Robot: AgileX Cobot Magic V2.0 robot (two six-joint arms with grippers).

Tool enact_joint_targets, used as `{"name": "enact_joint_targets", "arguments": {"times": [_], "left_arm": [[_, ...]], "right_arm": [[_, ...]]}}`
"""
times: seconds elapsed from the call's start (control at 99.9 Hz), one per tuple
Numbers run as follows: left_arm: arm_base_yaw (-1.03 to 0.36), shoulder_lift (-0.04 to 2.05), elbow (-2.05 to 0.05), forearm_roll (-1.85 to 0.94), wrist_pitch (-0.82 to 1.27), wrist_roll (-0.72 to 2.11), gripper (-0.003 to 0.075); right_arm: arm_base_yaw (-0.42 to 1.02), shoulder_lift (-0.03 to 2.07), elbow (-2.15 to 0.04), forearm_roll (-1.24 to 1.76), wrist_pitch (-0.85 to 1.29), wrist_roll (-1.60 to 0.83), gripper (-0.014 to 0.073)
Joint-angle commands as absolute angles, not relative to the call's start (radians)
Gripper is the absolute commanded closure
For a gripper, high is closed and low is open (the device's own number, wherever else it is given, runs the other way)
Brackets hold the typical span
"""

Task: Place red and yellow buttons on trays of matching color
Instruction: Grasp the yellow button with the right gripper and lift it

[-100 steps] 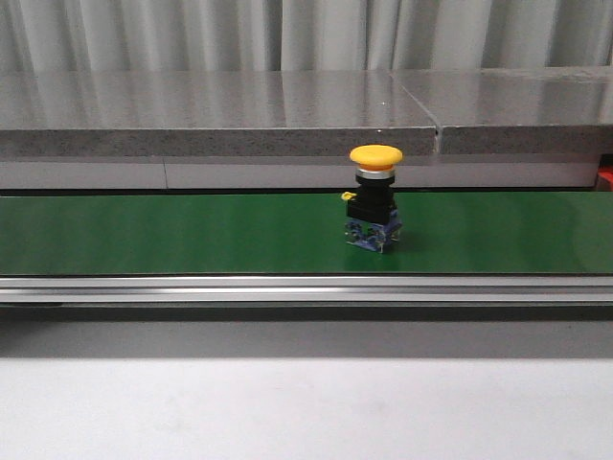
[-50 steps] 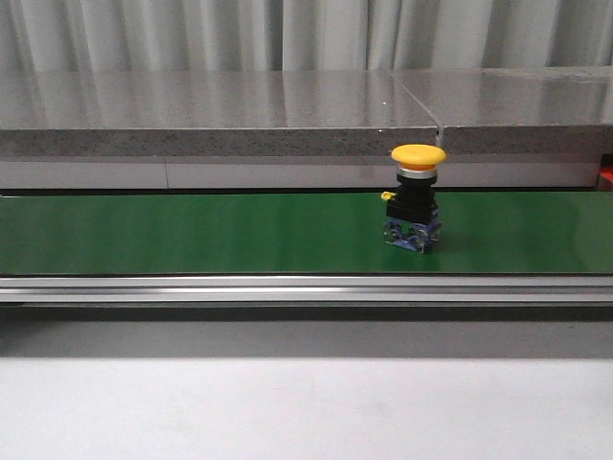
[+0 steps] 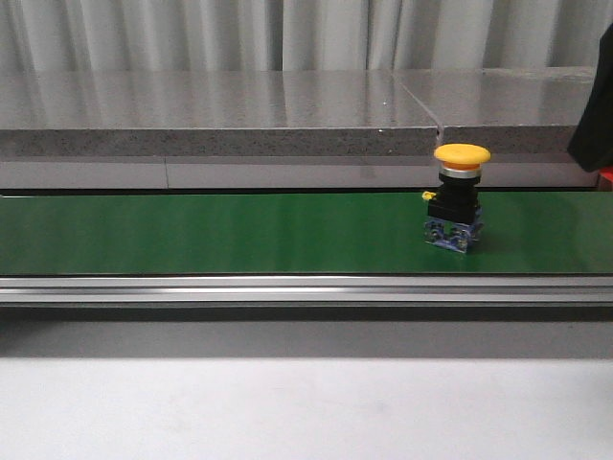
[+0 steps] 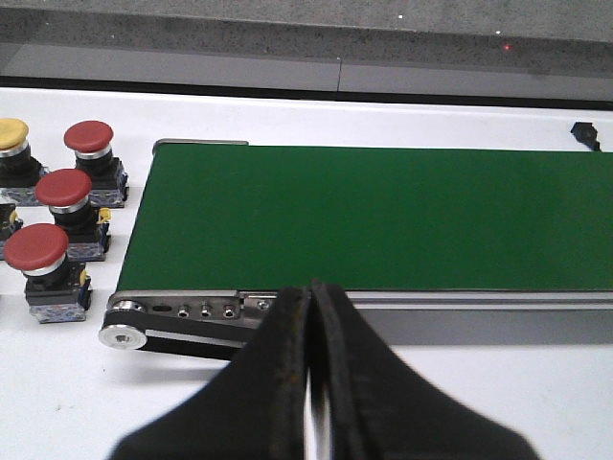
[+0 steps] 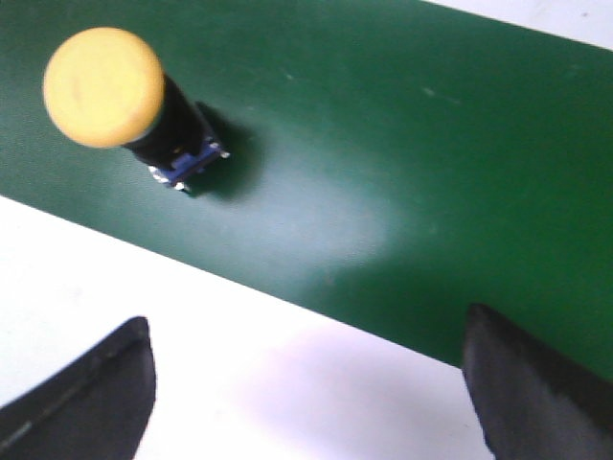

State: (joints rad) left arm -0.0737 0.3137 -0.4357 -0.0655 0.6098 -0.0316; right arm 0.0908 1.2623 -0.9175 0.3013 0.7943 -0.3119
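Right tool [image 5: 306, 383] spread wide, empty, hanging above the near edge of the green belt [image 5: 402, 172]. Yellow button [image 5: 103, 86] upright on the belt, ahead of the tool and off toward one finger, not between them, well apart. Left tool [image 4: 311, 383] pressed together, nothing held, parked by the belt's end roller; three red buttons [image 4: 65, 187] and part of a yellow one sit on the white counter [image 4: 460, 383] beside that end. No trays in view.

Judgement: step in hand is the pick. Centre the right tool over the cap, descend straddling the black body below the cap, close squarely. Button is top-heavy; a glancing finger could tip it.
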Motion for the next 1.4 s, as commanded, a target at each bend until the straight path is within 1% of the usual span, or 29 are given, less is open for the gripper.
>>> {"name": "enact_joint_targets", "arguments": {"times": [0.0, 0.21, 0.46, 0.661, 0.721, 0.791, 0.841, 0.871, 0.911, 0.941, 1.001, 1.191, 1.392], "left_arm": [[-0.08, 0.322, -0.46, -0.078, 0.534, -0.034, 0.0739], [-0.08, 0.322, -0.46, -0.078, 0.534, -0.034, 0.0739], [-0.08, 0.322, -0.46, -0.078, 0.534, -0.034, 0.0739], [-0.08, 0.322, -0.46, -0.078, 0.534, -0.034, 0.0739], [-0.08, 0.322, -0.46, -0.078, 0.534, -0.034, 0.0739], [-0.08, 0.322, -0.46, -0.078, 0.534, -0.034, 0.0739], [-0.08, 0.322, -0.46, -0.078, 0.534, -0.034, 0.0739], [-0.08, 0.322, -0.46, -0.078, 0.534, -0.034, 0.0739], [-0.08, 0.322, -0.46, -0.078, 0.534, -0.034, 0.0739], [-0.08, 0.322, -0.46, -0.078, 0.534, -0.034, 0.0739], [-0.08, 0.322, -0.46, -0.078, 0.534, -0.034, 0.0739], [-0.08, 0.322, -0.46, -0.078, 0.534, -0.034, 0.0739], [-0.08, 0.322, -0.46, -0.078, 0.534, -0.034, 0.0739]], "right_arm": [[0.092, 1.276, -0.947, 0.369, 0.763, -0.373, -0.0041], [0.102, 1.357, -0.976, 0.413, 0.729, -0.408, -0.0041], [0.173, 1.427, -1.039, 0.414, 0.647, -0.408, -0.0041], [0.176, 1.5, -1.076, 0.413, 0.607, -0.408, -0.0038], [0.176, 1.512, -1.083, 0.413, 0.613, -0.408, 0.0006], [0.176, 1.513, -1.087, 0.413, 0.63, -0.408, 0.0126], [0.176, 1.512, -1.087, 0.413, 0.646, -0.408, 0.0242], [0.176, 1.512, -1.087, 0.413, 0.658, -0.408, 0.0293], [0.175, 1.512, -1.087, 0.413, 0.677, -0.407, 0.035], [0.173, 1.512, -1.087, 0.413, 0.689, -0.405, 0.0372], [0.167, 1.511, -1.087, 0.413, 0.711, -0.399, 0.0386], [0.139, 1.486, -1.108, 0.412, 0.749, -0.377, 0.0386], [0.072, 1.394, -1.147, 0.394, 0.772, -0.344, 0.0386]]}}
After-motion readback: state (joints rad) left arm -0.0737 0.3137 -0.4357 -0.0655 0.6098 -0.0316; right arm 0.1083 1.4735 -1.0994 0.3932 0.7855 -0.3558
